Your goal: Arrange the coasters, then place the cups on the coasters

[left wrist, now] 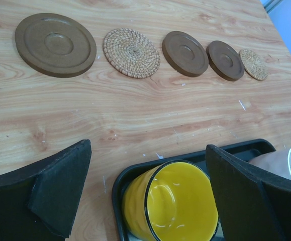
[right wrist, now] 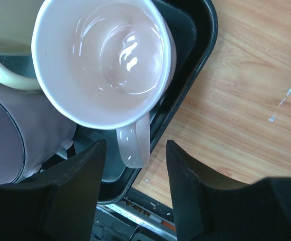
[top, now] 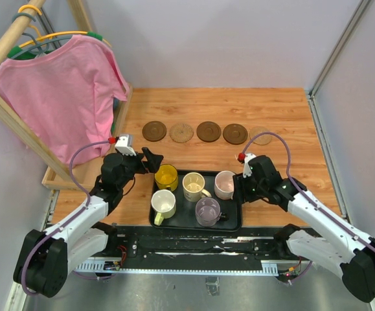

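Evidently the coasters [top: 208, 131] are set, five in a row on the counter [top: 271, 110]; the cups [top: 193, 186] wait on the black tray [right wrist: 201, 40]. We judge our right gripper [right wrist: 135, 173], jaws apart astride the handle [right wrist: 133, 145] of the pink mug [right wrist: 105, 55], is lining up a lift. The left gripper [left wrist: 148, 153] gapes wide just by the yellow mug [left wrist: 173, 206].

No lettering, label, brand mark or number is showing legibly in any view. The cups [top: 193, 186], the coasters [top: 208, 131] and the tray [top: 186, 220] are all presenting plain, unmarked surfaces; the pink shirt [top: 64, 97] is also showing no print.
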`<state>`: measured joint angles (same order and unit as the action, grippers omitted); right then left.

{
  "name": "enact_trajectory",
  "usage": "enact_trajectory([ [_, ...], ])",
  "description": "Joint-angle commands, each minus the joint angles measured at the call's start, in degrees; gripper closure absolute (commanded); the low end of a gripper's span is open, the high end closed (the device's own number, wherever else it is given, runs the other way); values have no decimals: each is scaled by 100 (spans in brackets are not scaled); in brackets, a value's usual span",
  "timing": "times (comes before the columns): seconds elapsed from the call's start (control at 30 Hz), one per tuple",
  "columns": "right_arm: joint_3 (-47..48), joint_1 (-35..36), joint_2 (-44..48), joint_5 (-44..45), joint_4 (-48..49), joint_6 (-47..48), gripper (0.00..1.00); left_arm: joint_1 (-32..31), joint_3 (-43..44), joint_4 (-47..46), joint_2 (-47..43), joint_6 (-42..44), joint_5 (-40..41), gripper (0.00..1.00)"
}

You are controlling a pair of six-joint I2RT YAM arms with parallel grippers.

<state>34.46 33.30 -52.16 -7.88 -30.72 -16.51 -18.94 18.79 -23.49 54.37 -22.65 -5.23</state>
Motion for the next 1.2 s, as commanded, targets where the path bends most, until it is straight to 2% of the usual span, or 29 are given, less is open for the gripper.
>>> enact_trajectory([
  [0.0, -26, 100, -141, 250, 339, -60, 48, -31, 22, -232, 12, 129, -62, 0],
  [0.5, 80, 299, -488, 57, 358, -91, 52, -31, -96, -305, 39, 57, -20, 0],
  [1.17, -27, 770, -827, 561, 394, -406, 53, -29, -178, -367, 115, 58, -28, 0],
])
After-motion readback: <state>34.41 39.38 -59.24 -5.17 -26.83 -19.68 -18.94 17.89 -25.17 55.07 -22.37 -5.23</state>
